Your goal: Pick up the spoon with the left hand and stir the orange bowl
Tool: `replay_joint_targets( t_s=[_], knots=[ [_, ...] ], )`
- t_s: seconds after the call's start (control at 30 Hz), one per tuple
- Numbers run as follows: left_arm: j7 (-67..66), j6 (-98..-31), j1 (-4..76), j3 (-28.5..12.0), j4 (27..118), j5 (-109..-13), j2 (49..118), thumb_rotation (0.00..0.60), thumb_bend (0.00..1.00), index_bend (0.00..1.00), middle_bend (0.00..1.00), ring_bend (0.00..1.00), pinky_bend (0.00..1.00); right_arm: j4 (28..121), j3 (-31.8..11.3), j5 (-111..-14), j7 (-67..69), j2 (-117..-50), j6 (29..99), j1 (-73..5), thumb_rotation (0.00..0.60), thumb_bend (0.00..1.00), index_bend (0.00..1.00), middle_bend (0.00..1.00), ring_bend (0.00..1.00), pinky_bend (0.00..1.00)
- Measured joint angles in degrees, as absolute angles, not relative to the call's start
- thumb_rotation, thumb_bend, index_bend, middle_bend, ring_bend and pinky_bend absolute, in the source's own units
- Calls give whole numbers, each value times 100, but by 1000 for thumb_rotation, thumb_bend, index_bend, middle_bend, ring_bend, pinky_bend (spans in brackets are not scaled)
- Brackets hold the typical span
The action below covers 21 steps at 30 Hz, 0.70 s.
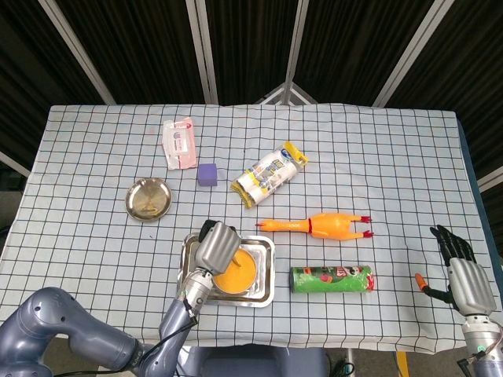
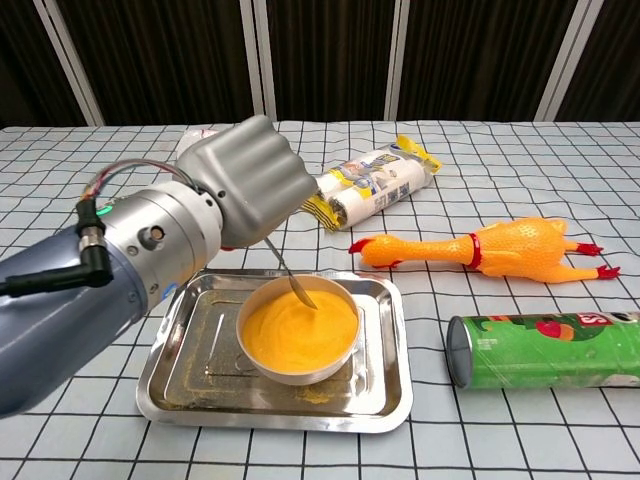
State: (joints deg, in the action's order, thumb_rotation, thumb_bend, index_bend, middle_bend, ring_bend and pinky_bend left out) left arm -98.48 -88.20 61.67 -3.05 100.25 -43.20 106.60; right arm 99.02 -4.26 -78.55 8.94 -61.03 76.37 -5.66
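Left hand [image 2: 245,180]: one, fingers curled into a fist around the handle of the spoon [image 2: 290,280], held above the far-left rim of the bowl, back of the hand facing up and toward the chest camera. Forearm runs down and left out of the chest view.

Spoon: one, metal. Long axis slants from the hand at upper left down to the lower right; the bowl end points down into the orange contents, near the far side of the bowl.

Orange bowl [image 2: 298,335]: one, filled with orange contents, standing inside the tray.

Tray [image 2: 385,385]: one, steel, rectangular, flat on the desk [image 2: 520,440], near its front edge.

Round metal dish [image 1: 148,199]: one, left of the tray, well apart.

Purple cube [image 1: 207,173]: one, beyond the tray.

Pink packet [image 1: 178,143]: one, far left, beyond the cube.

Yellow-ended wrapped pack [image 2: 372,188]: one, lying diagonally beyond the tray.

Rubber chicken [image 2: 490,248]: one, lying on its side, beak end toward the tray.

Green canister [image 2: 545,350]: one, lying on its side, right of the tray.

Right hand [image 1: 462,271]: one, at the desk's right edge, fingers extended and apart, holding nothing.
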Motion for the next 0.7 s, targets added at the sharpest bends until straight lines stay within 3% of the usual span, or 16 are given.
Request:
replay_joint_targets(
  t_s=[0.3, 0.7],
  knots=[
    [-10058, -8690, 6213, -283, 9701, -4292, 10939, 600, 994, 803, 993, 888, 920, 9905, -420, -7868, 922, -6093, 7618, -572, 600, 370, 0, 0, 0, 0],
    [-10135, -8708, 6082, -232, 10034, -4104, 10860, 600, 994, 803, 993, 888, 920, 9940, -414, -7850, 900, -6082, 7611, -568, 600, 370, 0, 0, 0, 0]
  ],
)
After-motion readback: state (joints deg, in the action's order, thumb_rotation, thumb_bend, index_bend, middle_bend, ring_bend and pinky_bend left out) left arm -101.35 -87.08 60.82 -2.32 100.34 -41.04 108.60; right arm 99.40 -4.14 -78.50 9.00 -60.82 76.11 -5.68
